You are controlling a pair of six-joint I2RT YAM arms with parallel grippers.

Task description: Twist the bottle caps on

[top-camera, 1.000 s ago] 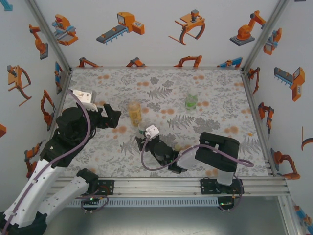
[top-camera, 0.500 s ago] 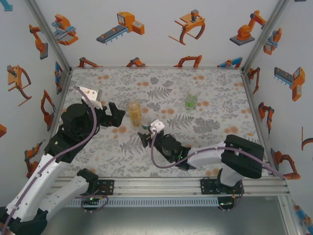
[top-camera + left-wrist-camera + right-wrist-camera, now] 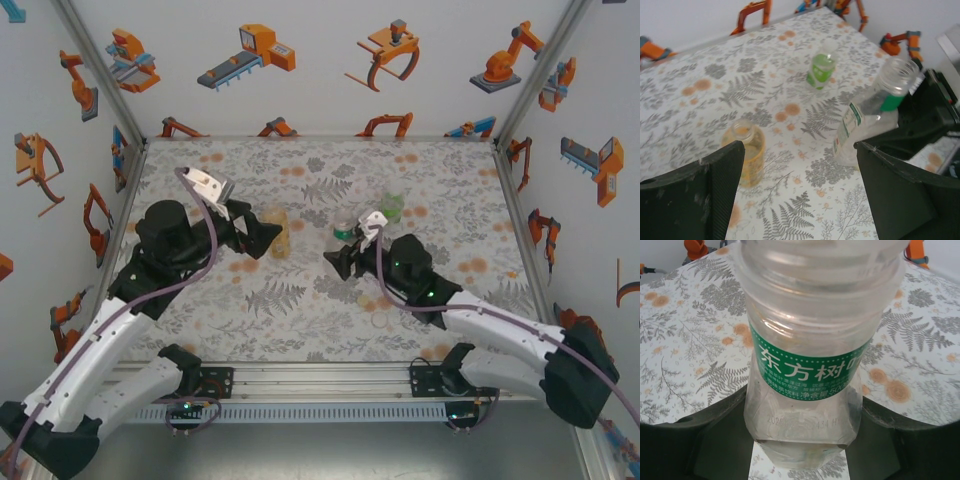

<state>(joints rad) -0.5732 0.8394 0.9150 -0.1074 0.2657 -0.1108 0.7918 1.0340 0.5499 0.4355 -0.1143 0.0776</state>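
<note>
At the near edge of the table (image 3: pixel 300 312) an aluminium rail (image 3: pixel 350 372) carries both arm bases, and the arms reach out from it over the fern-and-flower patterned cover. The right gripper (image 3: pixel 344 256) sits about mid-table, its fingers (image 3: pixel 702 427) clamped on the lower body of the clear bottle (image 3: pixel 856 122). In the right wrist view the fingers press that bottle from either side below its green label (image 3: pixel 807 367), which bears white printed characters. The bottle is upright with its neck above its base and its mouth uncapped. Its base is lifted clear of the table. From above, the gripper's black body hides much of its lower half. Left of the table's middle, at about the same depth, the left gripper (image 3: pixel 264 234) has its fingers spread wide and grasps nothing. The yellow bottle (image 3: pixel 746 150) stands upright just ahead of it, beyond and below the fingertips, one of which covers the bottle's lower corner in the left wrist view. Its mouth is open too. The clear bottle is well to the other side of that gap, by the opposite finger. Farther on, right of the middle and towards the far edge, the green bottle (image 3: pixel 821 67) stands upright, near the clear one but apart from it. Its pale top is too blurred to read. Beyond the far edge and along both sides rise white walls (image 3: pixel 330 70) printed with orange robot-arm pictures.
</note>
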